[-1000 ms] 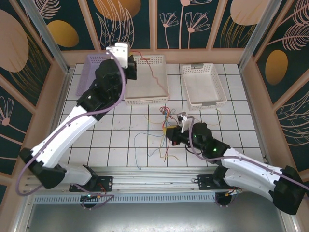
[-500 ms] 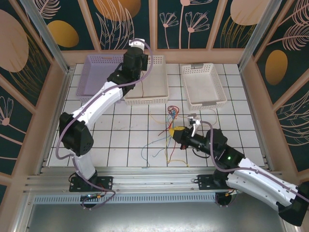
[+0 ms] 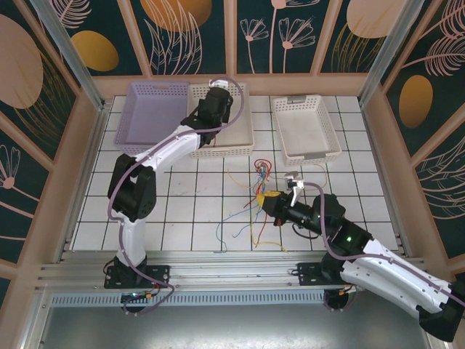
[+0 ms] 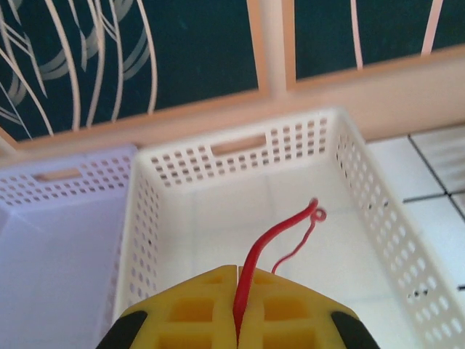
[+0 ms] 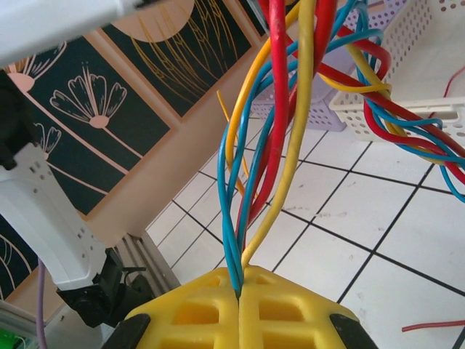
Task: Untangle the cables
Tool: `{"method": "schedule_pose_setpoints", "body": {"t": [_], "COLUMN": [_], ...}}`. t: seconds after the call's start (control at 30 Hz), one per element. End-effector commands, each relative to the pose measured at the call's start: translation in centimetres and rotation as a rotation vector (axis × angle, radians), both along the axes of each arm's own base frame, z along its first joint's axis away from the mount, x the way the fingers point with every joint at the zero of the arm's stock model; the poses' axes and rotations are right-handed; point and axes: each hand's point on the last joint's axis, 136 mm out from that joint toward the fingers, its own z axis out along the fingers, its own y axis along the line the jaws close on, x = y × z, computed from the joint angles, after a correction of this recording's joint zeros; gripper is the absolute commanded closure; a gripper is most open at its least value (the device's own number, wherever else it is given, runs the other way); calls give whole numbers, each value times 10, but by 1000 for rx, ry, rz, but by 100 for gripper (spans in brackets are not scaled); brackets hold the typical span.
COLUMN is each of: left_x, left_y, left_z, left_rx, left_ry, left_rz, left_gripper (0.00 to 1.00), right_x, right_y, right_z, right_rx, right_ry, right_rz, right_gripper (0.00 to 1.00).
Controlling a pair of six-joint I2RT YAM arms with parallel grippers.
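Observation:
My left gripper [image 4: 237, 270] is shut on a red cable [image 4: 272, 243], whose free end curls over the floor of the white middle basket [image 4: 349, 167]. From above, that gripper [image 3: 216, 102] hangs over the same basket [image 3: 232, 143]. My right gripper [image 5: 240, 273] is shut on a bundle of cables [image 5: 280, 145] in blue, red, yellow and orange, which rise twisted from its yellow fingertips [image 5: 196, 305]. In the top view it [image 3: 267, 198] holds the tangle [image 3: 259, 174] mid-table. Loose ends [image 3: 240, 222] trail over the tiles in front.
A lilac basket [image 3: 149, 109] stands at the back left beside the white one. Another white basket [image 3: 309, 142] is at the back right. Patterned walls close off the back and both sides. A metal rail [image 3: 218, 276] runs along the near edge.
The left arm has come down lower over the white middle basket, carrying the red cable. The right gripper has shifted slightly right with its bundle.

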Motion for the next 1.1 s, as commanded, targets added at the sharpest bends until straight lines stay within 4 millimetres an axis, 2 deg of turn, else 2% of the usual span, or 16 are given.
{"method": "schedule_pose_setpoints", "body": {"t": [0.0, 0.3, 0.47, 0.57, 0.67, 0.8, 0.9, 1.07], "left_x": [1, 0, -1, -1, 1, 1, 1, -7], "left_y": [0, -4, -9, -13, -14, -17, -21, -23], "left_z": [-31, -78, -83, -84, -80, -63, -46, -10], "left_rx": [-11, 13, 5, 1, 6, -4, -20, -69], "left_ry": [43, 129, 150, 160, 162, 144, 129, 90], "left_rz": [9, 1, -30, -49, -54, -74, -96, -125], "left_gripper": [100, 100, 78, 71, 61, 48, 33, 17], "right_x": [-4, -3, -3, -3, -3, -3, -1, 7], "right_y": [0, -3, -4, -4, -4, -5, -7, -12], "right_z": [25, 22, 20, 18, 15, 14, 13, 9], "right_rx": [57, 52, 51, 51, 50, 50, 47, 36], "right_ry": [-39, -27, -22, -18, -13, -9, -4, 20], "right_rz": [11, -5, -7, -9, -10, -17, -30, -86], "right_gripper": [100, 100, 100, 100, 100, 100, 100, 100]}}
